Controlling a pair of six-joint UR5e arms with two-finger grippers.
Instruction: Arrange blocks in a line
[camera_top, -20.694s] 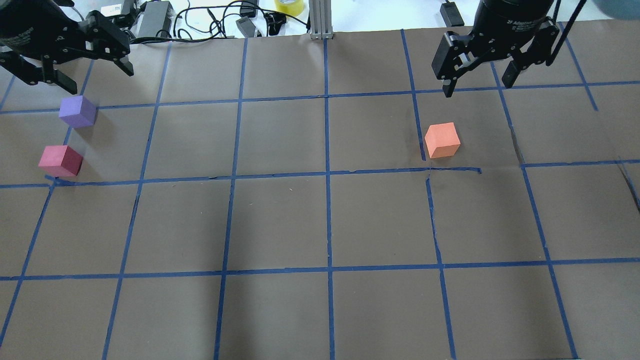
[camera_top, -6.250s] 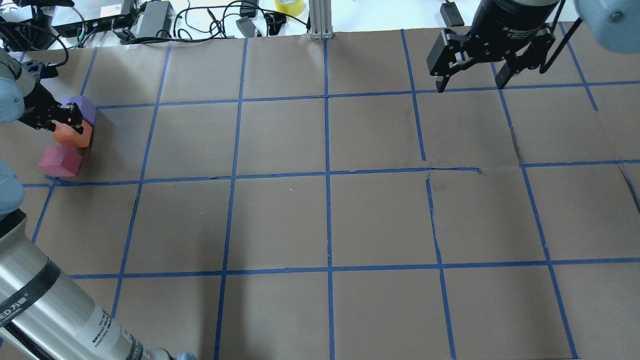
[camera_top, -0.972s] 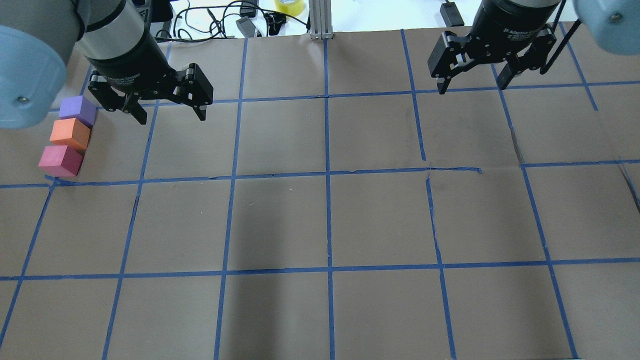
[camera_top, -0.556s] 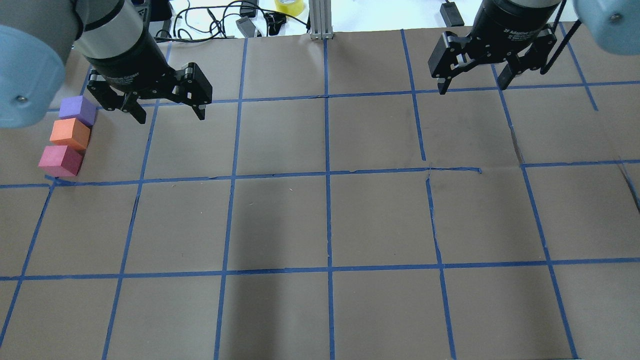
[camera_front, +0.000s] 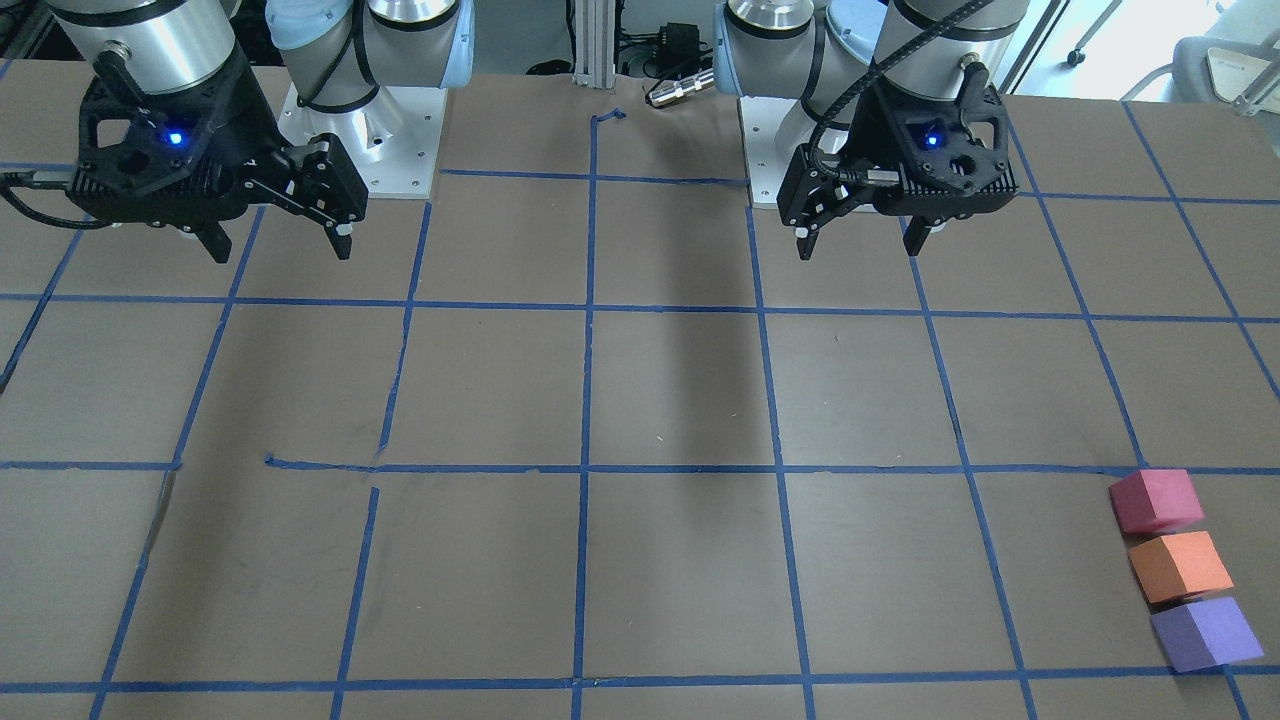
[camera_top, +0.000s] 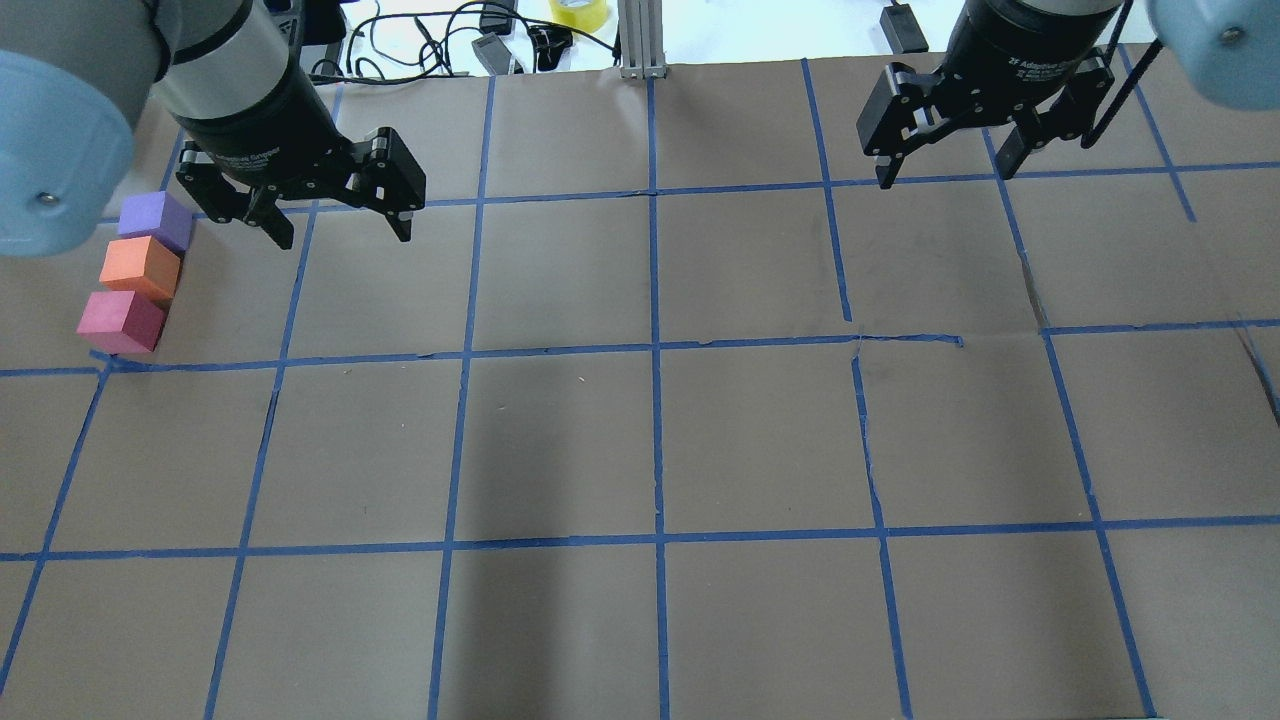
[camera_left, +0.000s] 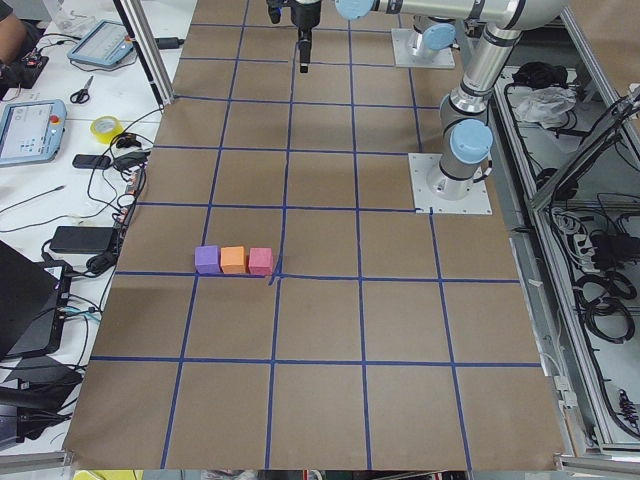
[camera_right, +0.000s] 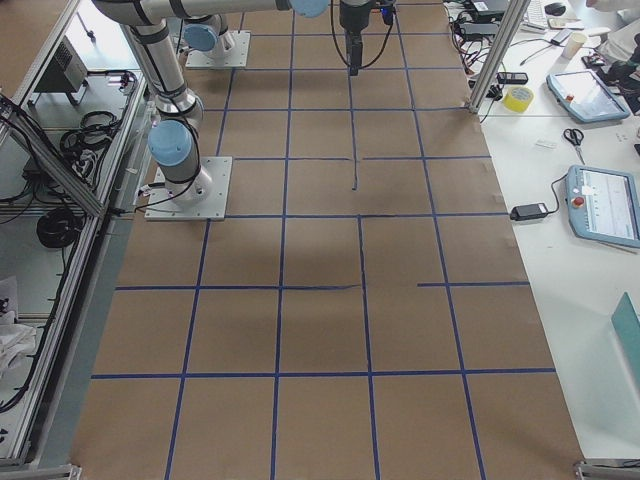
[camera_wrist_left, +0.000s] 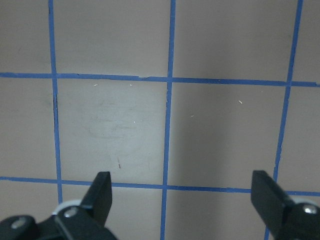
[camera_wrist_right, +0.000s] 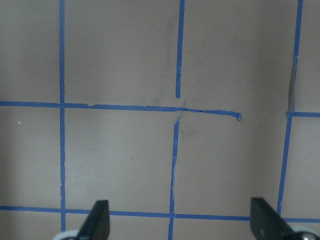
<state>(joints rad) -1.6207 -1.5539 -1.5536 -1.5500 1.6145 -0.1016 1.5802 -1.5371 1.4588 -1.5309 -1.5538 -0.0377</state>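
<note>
Three small cubes lie in a touching row at the table's far left in the overhead view: purple block (camera_top: 155, 220), orange block (camera_top: 140, 268) in the middle, red-pink block (camera_top: 120, 320). They also show in the front view as red-pink (camera_front: 1155, 500), orange (camera_front: 1180, 566) and purple (camera_front: 1205, 634). My left gripper (camera_top: 345, 235) hangs open and empty above the table, to the right of the row. My right gripper (camera_top: 948, 178) hangs open and empty over the far right. Both wrist views show only bare taped paper between open fingers (camera_wrist_left: 100, 192) (camera_wrist_right: 97, 220).
Brown paper with a blue tape grid (camera_top: 655, 350) covers the table. Cables, power bricks and a yellow tape roll (camera_top: 578, 12) lie beyond the far edge, beside an aluminium post (camera_top: 640, 40). The arm bases (camera_front: 365, 150) stand at the robot's edge.
The orange block went from the right half to between the purple and red-pink blocks. My left gripper has let it go and moved away. Nothing has moved in the last second.
</note>
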